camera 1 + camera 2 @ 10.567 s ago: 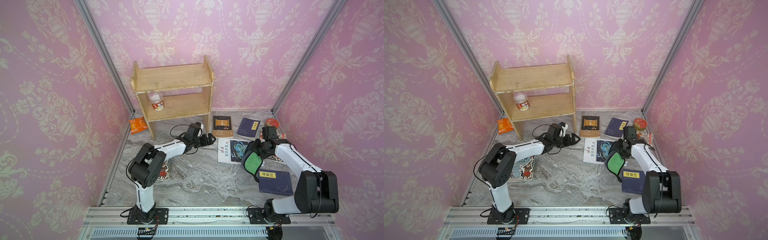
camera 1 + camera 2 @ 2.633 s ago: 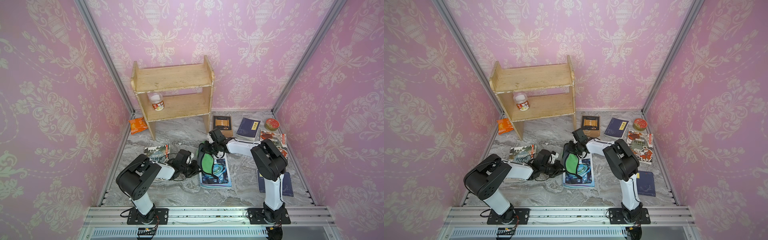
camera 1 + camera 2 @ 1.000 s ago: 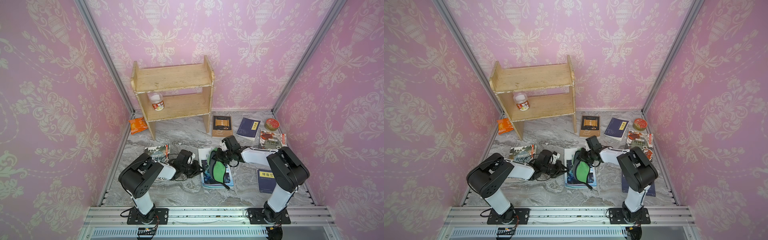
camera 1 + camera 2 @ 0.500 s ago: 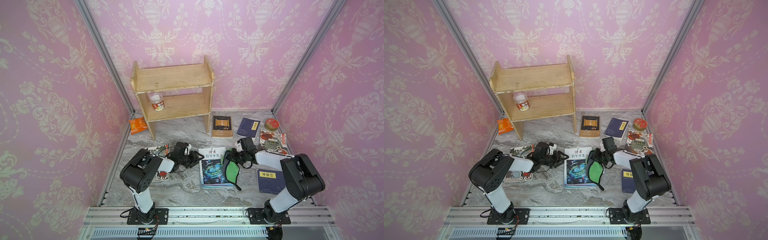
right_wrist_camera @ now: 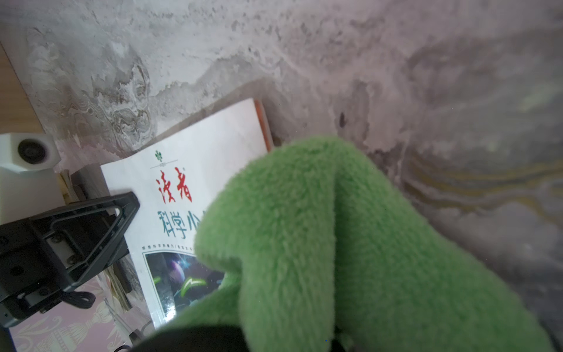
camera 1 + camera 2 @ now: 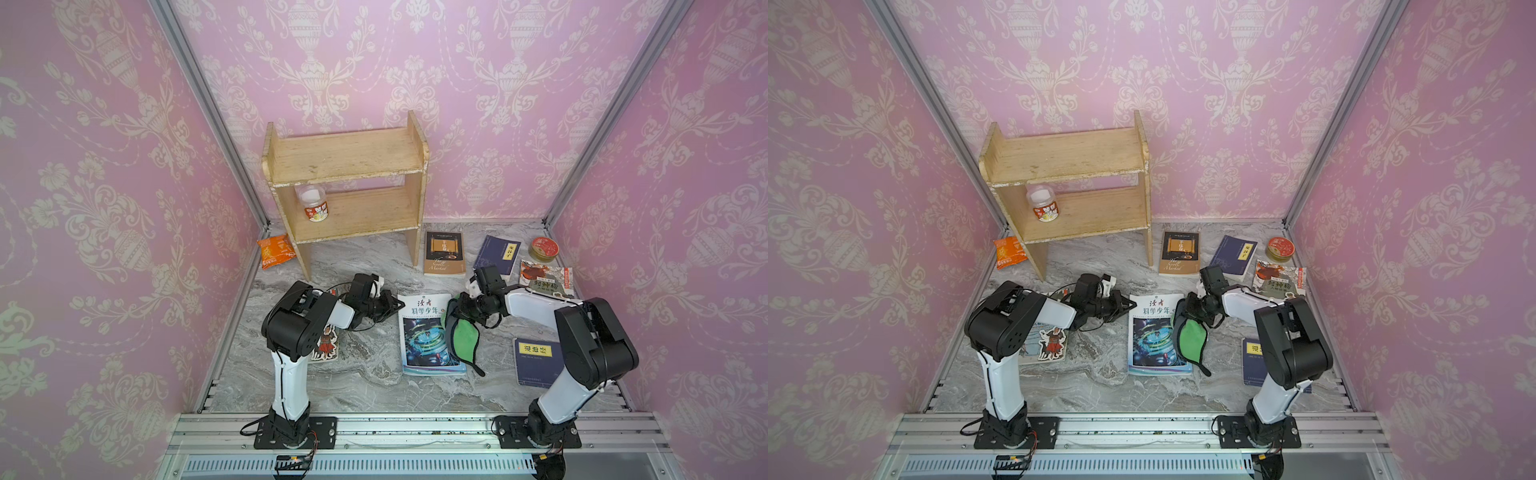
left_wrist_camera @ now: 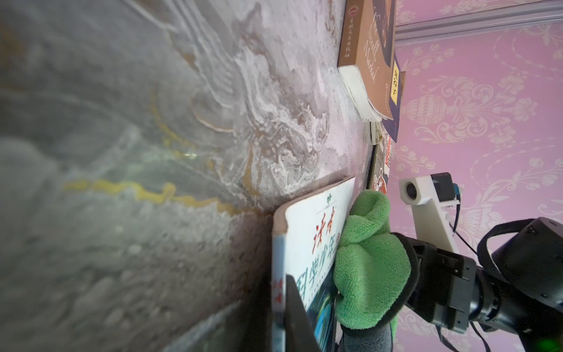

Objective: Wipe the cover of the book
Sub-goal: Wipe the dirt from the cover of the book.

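Cloth [image 6: 463, 338] rightward; book [image 6: 424, 336] lengthwise front-to-back, title rearward.

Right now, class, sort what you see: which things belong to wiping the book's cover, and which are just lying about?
In use: white-covered book; green cloth.
Lying about: wooden shelf, jar, orange packet, brown book, far navy book, near navy book, red tin, illustrated book, comic.

Pink damask walls [image 6: 457, 83] on three sides — a grey marbled floor [image 6: 374, 386], a small wooden shelf [image 6: 345, 158] at the back.
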`<action>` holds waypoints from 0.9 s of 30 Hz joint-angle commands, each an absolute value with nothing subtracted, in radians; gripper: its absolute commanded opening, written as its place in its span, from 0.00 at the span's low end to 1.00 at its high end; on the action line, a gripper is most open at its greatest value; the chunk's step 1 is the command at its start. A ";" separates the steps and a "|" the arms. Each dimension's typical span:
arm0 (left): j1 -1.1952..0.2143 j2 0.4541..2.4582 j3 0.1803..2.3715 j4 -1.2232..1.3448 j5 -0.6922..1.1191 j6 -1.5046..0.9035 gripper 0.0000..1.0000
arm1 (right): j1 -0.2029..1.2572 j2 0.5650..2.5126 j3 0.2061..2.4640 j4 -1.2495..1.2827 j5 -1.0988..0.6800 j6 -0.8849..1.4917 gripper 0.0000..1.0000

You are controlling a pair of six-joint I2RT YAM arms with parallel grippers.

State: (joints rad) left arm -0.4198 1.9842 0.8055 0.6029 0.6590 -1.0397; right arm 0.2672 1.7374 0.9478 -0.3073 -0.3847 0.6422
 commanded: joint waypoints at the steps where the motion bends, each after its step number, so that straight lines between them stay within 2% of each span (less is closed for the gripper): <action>1: -0.430 1.984 0.799 0.541 0.668 -1.001 0.00 | 0.286 1.863 1.063 -0.526 -0.238 0.549 0.00; 5: -0.437 1.989 0.786 0.573 0.658 -1.024 0.00 | 0.314 1.980 1.260 -0.572 -0.242 0.537 0.00; 9: -0.437 1.990 0.782 0.594 0.644 -1.043 0.00 | 0.374 1.990 1.244 -0.598 -0.217 0.509 0.00; 13: -0.435 1.985 0.778 0.601 0.625 -1.055 0.00 | 0.442 1.841 0.948 -0.540 -0.216 0.562 0.00; 17: -0.415 1.969 0.768 0.595 0.611 -1.053 0.00 | 0.557 1.579 0.617 -0.497 -0.248 0.772 0.00; 21: -0.385 1.949 0.748 0.594 0.616 -1.042 0.00 | 0.640 1.404 0.448 -0.510 -0.227 0.905 0.00; 24: -0.368 1.951 0.744 0.591 0.625 -1.029 0.00 | 0.620 1.436 0.488 -0.521 -0.183 0.864 0.00; 27: -0.365 1.966 0.752 0.604 0.640 -1.031 0.00 | 0.561 1.589 0.675 -0.527 -0.186 0.749 0.00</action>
State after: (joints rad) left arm -0.3985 1.9648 0.7624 0.6331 0.6590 -1.0378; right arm 0.6075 1.4220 0.6334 -0.3519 -0.3077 0.8055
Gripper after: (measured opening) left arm 0.076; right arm 0.101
